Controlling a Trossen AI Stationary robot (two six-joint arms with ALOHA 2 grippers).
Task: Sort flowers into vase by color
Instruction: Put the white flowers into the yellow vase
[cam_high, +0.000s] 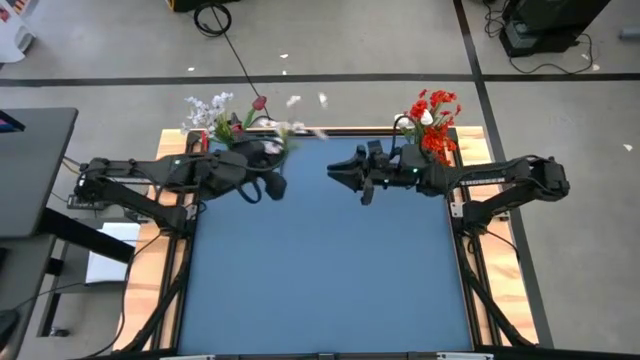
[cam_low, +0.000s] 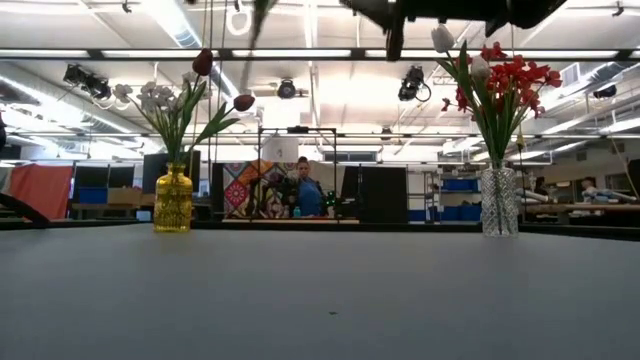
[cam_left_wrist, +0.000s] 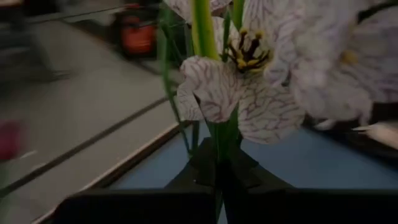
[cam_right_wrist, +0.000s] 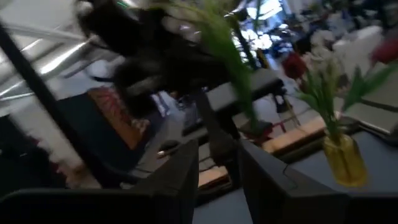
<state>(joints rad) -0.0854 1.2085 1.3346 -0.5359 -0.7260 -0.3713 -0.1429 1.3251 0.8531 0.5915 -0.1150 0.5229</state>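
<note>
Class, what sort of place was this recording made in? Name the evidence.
Probably a robotics lab or workshop hall: ceiling strip lights, a distant person among monitors, cables on a taped concrete floor.

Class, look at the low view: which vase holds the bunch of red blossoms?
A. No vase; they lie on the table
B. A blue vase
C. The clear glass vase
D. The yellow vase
C: the red blossoms stand in the clear glass vase, while the yellow vase holds mostly white flowers.
</note>
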